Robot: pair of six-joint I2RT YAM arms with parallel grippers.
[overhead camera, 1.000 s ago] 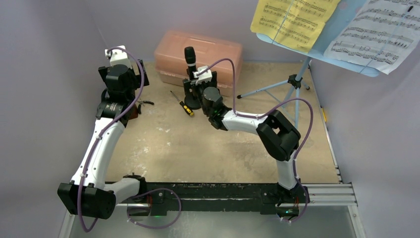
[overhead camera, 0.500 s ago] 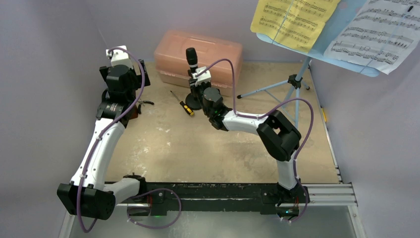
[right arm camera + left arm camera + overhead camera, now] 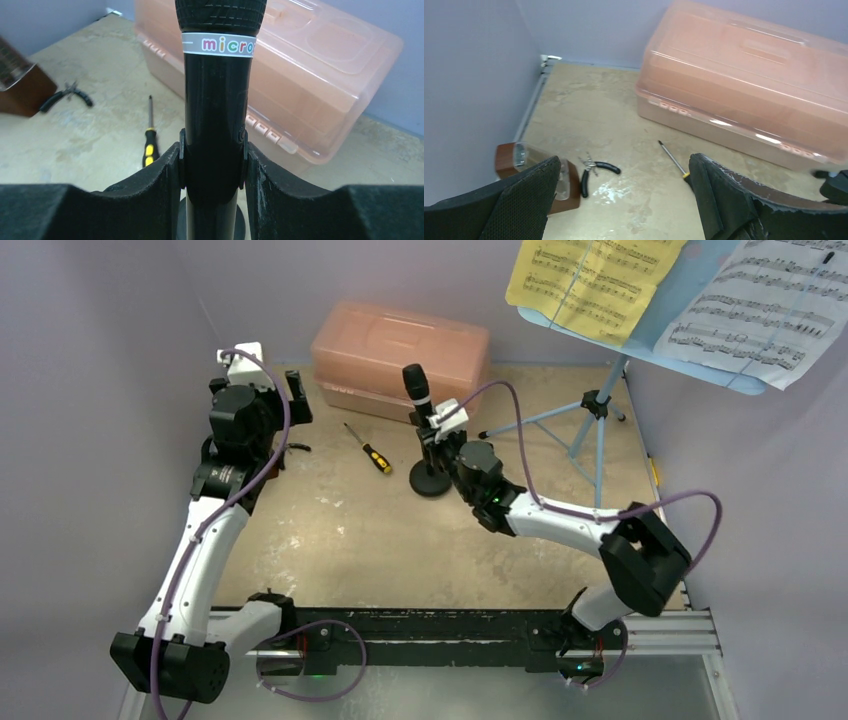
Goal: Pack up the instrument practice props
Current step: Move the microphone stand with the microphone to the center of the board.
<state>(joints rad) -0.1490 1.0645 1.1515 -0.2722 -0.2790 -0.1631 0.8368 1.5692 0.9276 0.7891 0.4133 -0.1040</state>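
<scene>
As seen from above, case (image 3: 400, 345) at back; stand (image 3: 597, 402) at far right, bearing 2 pages (image 3: 590, 280), yellow and white; mic (image 3: 217, 100) upright before case, clenched at its stem by right gripper (image 3: 214, 170); metronome (image 3: 506, 159) at far left beside pliers (image 3: 596, 170); left gripper (image 3: 624, 162) released, hovering near them.

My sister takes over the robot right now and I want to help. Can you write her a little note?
Left gripper: open, empty, above the table, near the brown wooden metronome.
Right gripper: shut on the black microphone-like pole with round base, upright, in front of the translucent pink plastic case, lid closed.
Light-blue music stand is up at the far right, holding the yellow and white sheet-music pages.
Done: nothing packed yet. Left: open the case, pack everything.
</scene>
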